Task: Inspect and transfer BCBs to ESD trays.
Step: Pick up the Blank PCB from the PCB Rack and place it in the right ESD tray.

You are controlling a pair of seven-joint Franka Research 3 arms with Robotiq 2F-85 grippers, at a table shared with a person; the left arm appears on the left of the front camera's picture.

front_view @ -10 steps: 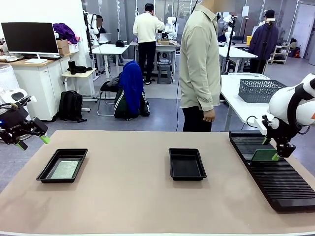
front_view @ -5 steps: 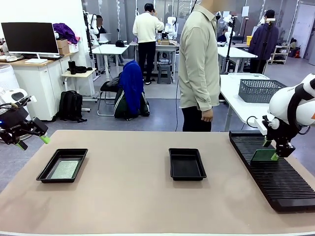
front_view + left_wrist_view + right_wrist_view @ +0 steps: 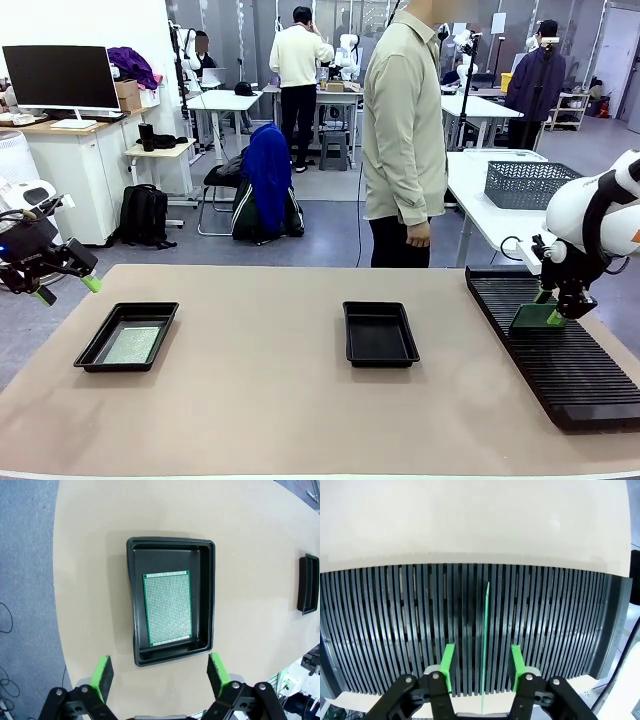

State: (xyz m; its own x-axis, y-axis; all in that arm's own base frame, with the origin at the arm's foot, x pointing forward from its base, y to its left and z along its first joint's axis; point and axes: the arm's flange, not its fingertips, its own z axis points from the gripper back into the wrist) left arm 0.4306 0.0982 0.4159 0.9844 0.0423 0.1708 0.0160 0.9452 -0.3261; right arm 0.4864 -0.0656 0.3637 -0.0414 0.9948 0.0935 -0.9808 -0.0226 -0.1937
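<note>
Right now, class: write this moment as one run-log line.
left pincer: open, facing left tray | left tray: flat BCB inside | middle tray: empty | right pincer: closing, astride upright BCB in rack

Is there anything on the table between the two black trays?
No. In the front view the table is bare between the left tray, which holds a board, and the empty middle tray.

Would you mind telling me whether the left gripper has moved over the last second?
No. The left gripper hangs at the same spot left of the left tray.
</note>
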